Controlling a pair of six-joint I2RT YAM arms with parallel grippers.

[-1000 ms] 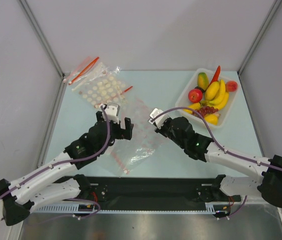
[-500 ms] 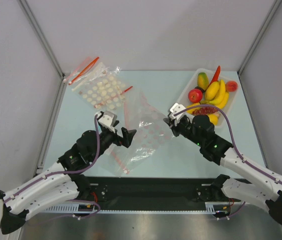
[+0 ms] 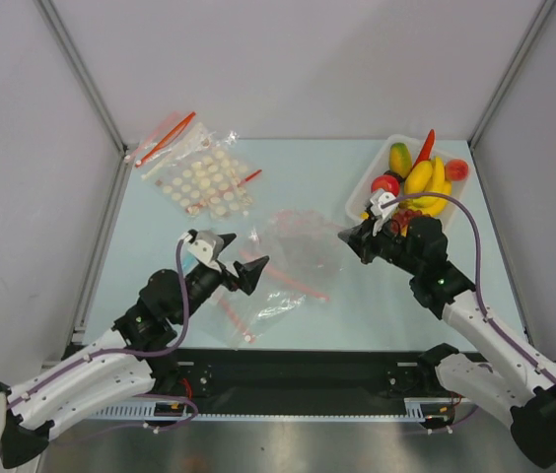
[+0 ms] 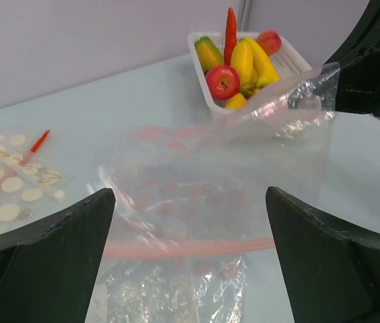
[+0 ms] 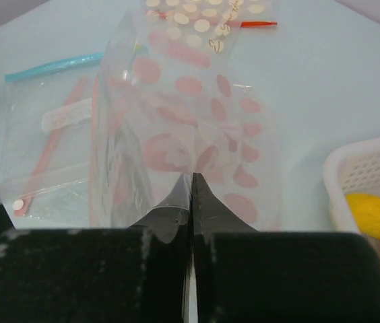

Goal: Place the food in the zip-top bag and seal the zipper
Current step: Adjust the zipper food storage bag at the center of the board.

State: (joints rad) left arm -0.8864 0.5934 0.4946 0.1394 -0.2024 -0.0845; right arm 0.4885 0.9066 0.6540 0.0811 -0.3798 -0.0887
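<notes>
Two grippers face each other over the bags in the overhead view. The left gripper (image 3: 241, 262) hovers with its fingers spread wide, holding nothing, just beside the zip-top bag (image 3: 261, 305), which lies crumpled on the table (image 3: 160, 246) with its zipper (image 3: 236, 315) along its near-left side. The right gripper (image 3: 355, 239) is pinched tight on a corner of the pink-dotted bag (image 3: 298, 241), holding it up off the table between the arms. The food (image 3: 418, 180) sits in the white basket (image 3: 355, 203) just behind that gripper. From the left wrist, the left gripper (image 4: 188, 195) is wide apart and empty, and the pink-dotted bag (image 4: 197, 175) hangs ahead from the right gripper (image 4: 341, 84) — a pink-red strip (image 4: 190, 246) crosses below it, though I cannot tell whose it is. From the right wrist, the right gripper (image 5: 191, 188) is closed on the pink-dotted bag (image 5: 190, 121) — the zip-top bag (image 5: 48, 171) lies flat on the table to its left.
</notes>
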